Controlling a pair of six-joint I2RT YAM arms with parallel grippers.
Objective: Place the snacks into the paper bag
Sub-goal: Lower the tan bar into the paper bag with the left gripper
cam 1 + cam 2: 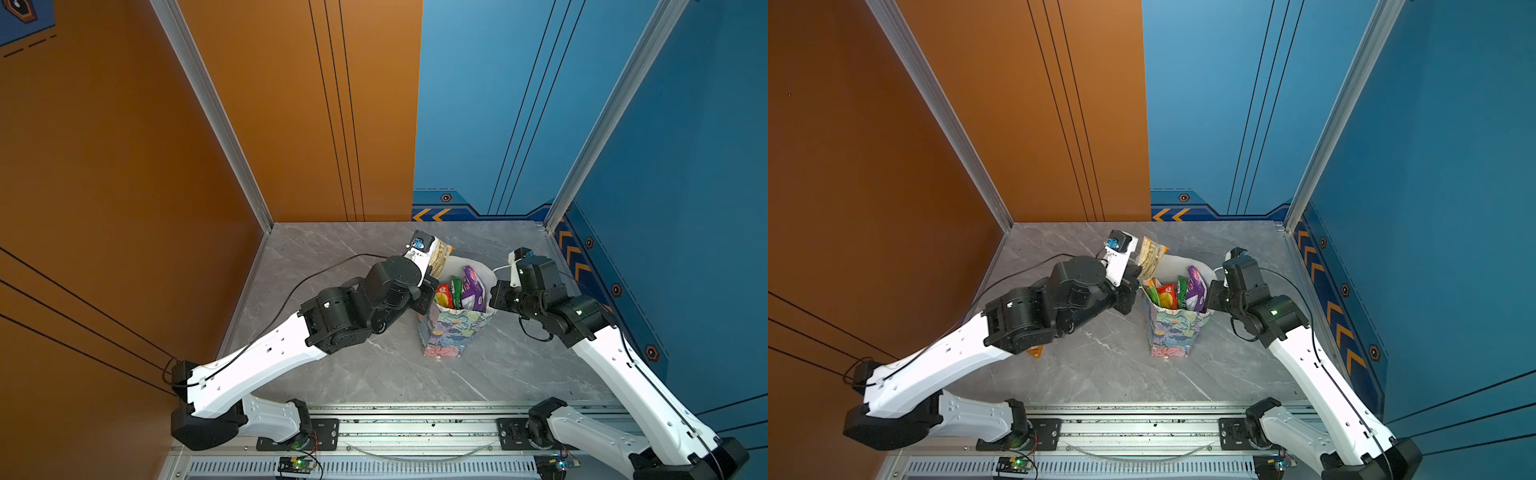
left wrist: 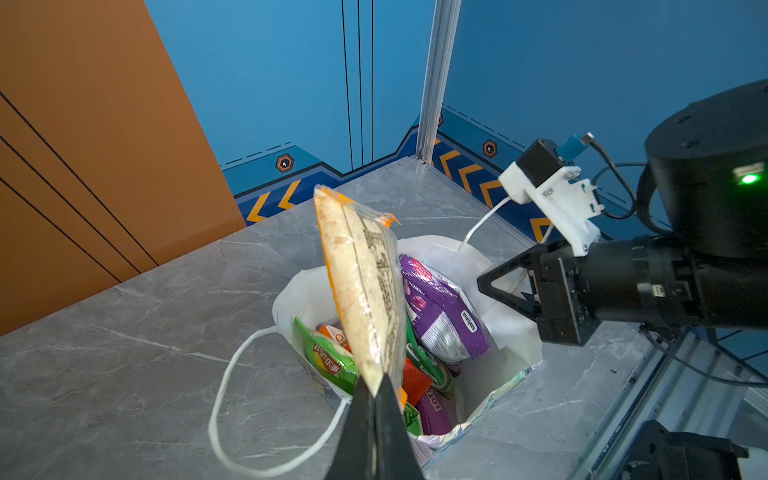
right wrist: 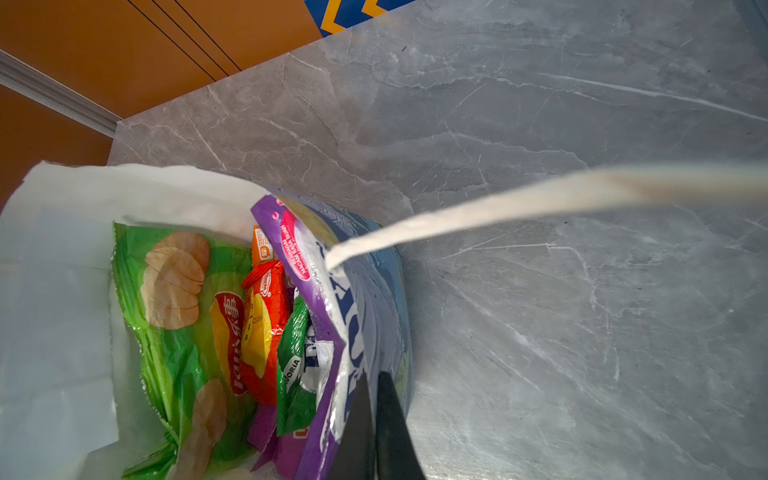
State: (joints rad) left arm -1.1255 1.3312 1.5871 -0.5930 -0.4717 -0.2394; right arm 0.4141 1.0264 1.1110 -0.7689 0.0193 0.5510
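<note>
On the left, near the left edge of the grey marble-patterned table (image 1: 332, 374), a small orange thing (image 1: 1035, 352) peeks out from under the left arm. It is probably a snack not yet packed, but too little shows to be sure. Further right, the left gripper (image 2: 376, 388) is clenched on the sealed bottom end of a tan packet (image 2: 365, 282), a long flat pouch of thin crinkly plastic with orange edges and fine print on its back. The packet hangs tilted over the left side of the bag's mouth, apparently lined up to be lowered in. The paper bag (image 1: 449, 332) stands upright near the middle of the table, a little toward the right edge. It is a tall box shape of stiff paper, flower-printed outside and plain white inside. One soft white cord handle (image 2: 224, 386) sticks out from its rim in the air. Inside, packed upright and touching, are a big glossy green chip bag (image 3: 174, 324), a red packet with a yellow circle (image 3: 262, 324), a small green packet (image 3: 297, 361) and a shiny purple packet (image 2: 444, 316) leaning against the right wall. On the right, the right gripper (image 3: 374, 376) is pinched shut on the bag's right rim just beside the purple packet. It seems to be holding the mouth open and steadying the light bag so it does not tip or fold.
</note>
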